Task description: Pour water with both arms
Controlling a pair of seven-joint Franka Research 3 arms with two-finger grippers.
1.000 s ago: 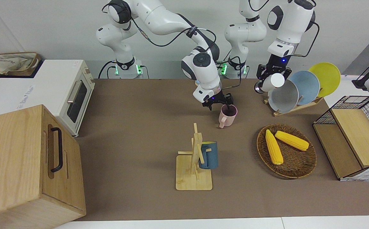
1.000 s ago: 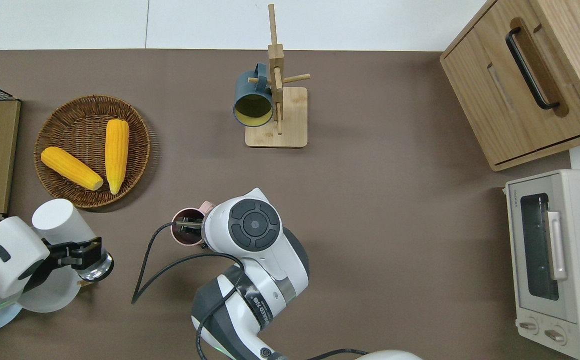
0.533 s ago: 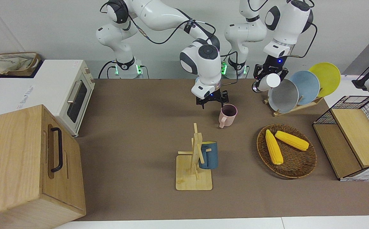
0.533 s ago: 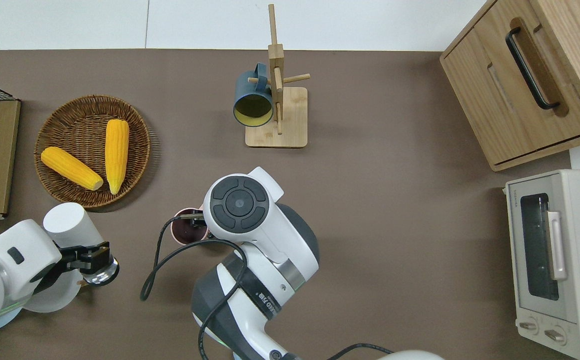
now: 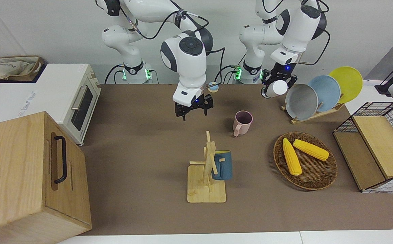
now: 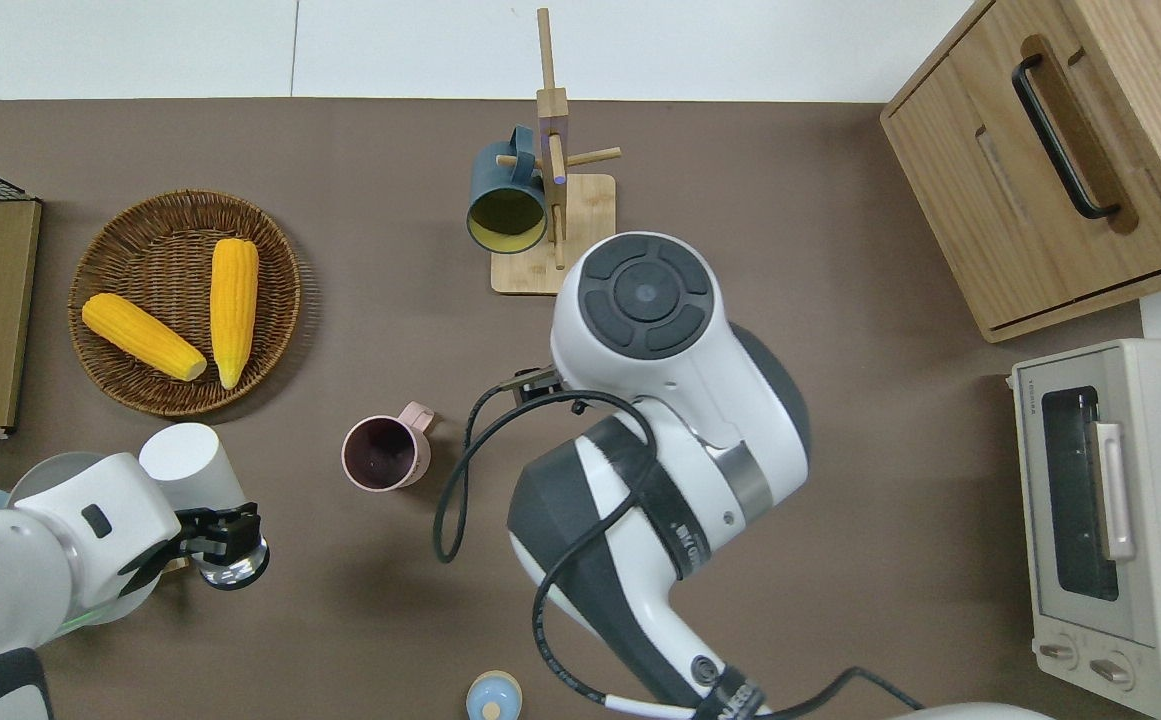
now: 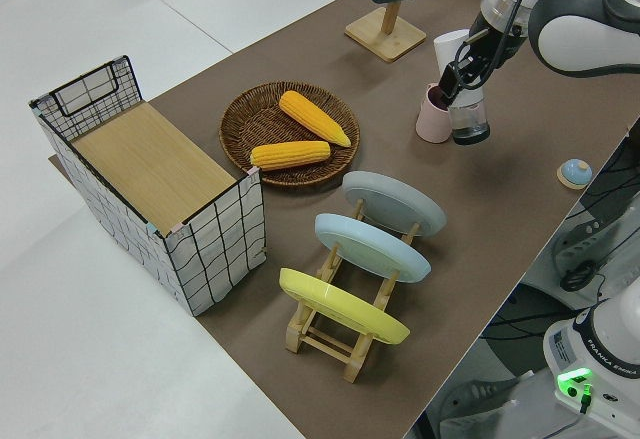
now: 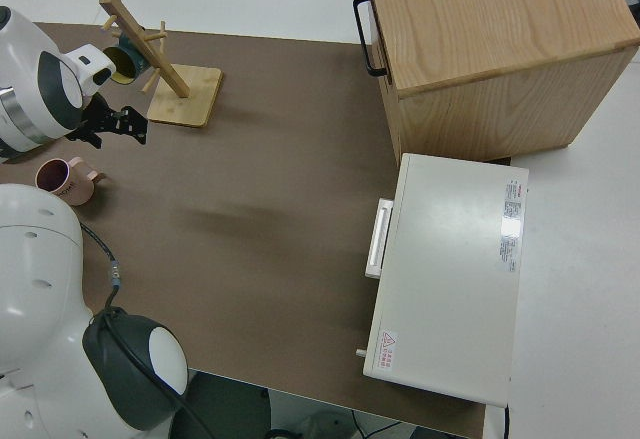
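Bright, even overhead light; soft shadows under objs; all views sharp, no glare.

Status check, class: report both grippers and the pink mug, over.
Right gripper open, empty, clear of pink mug. Left gripper shut on white-capped bottle, tilted. Mug upright on table, nothing blocking.

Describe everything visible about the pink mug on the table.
The pink mug is a matte pale pink cup with a dark, purplish inside and one loop handle, looking like ceramic or plastic. It stands upright on the brown table cover, mouth up, with its handle toward the mug rack. It sits between the corn basket and the table's middle. Nothing touches it but the table. Whether it holds liquid cannot be told.
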